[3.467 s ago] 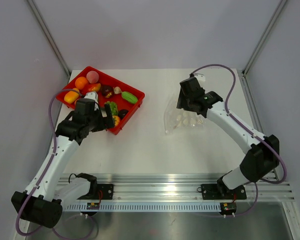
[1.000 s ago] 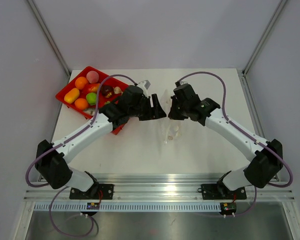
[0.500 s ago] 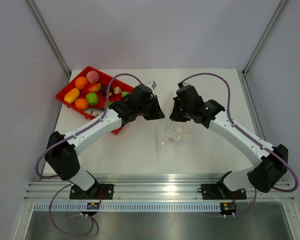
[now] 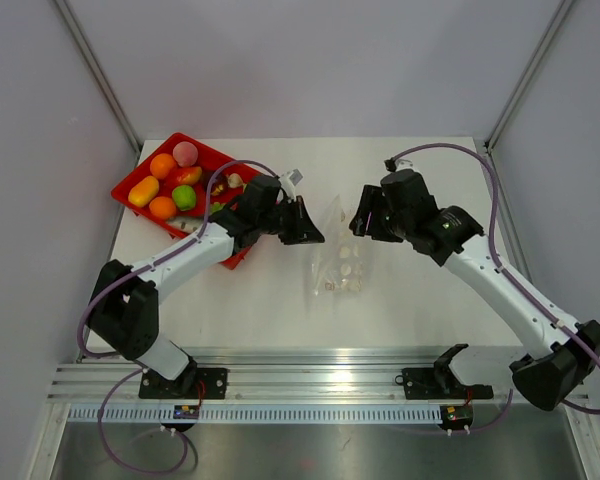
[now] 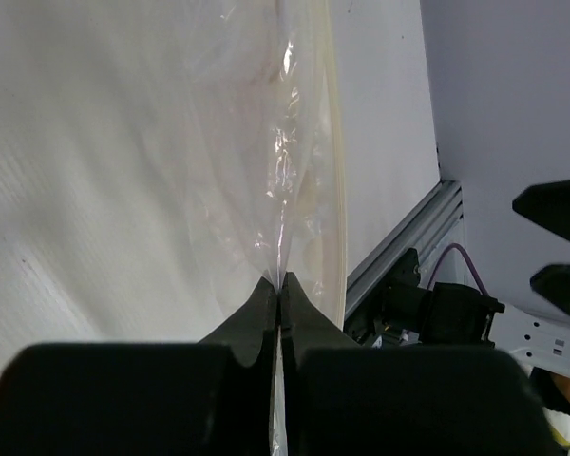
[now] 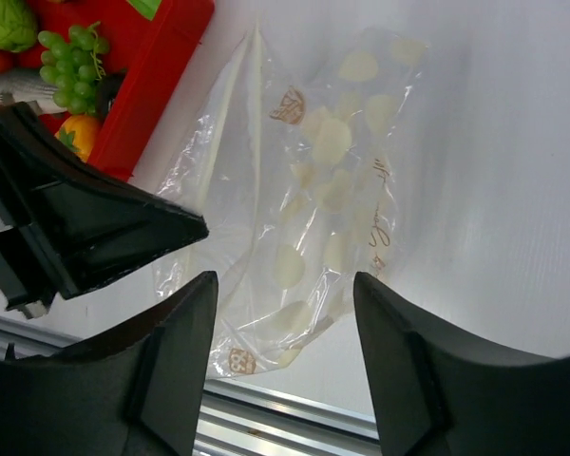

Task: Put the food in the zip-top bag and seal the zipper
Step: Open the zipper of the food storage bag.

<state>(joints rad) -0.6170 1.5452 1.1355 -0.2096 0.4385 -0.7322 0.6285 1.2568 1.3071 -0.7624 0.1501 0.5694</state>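
Compared with the previous top view, the right gripper (image 4: 364, 222) has let go and drawn back rightward, while the left gripper (image 4: 306, 230) has closed on the zip-top bag (image 4: 338, 266). From above, that bag lies mid-table (image 4: 280, 310) between both grippers, and the food (image 4: 184, 197) sits in the red tray (image 4: 143, 168). The left wrist view shows its jaws pressed flat on a pinch of clear film, with a pale strip, probably the zipper (image 5: 334, 161), running away alongside. The right wrist view shows its 2 fingers standing well apart over the bag, holding nothing, with green grapes (image 6: 71, 66) in the tray. This film looks light, limp and slippery, so 1 lip of the stiffer zipper strip seems the surest hold.
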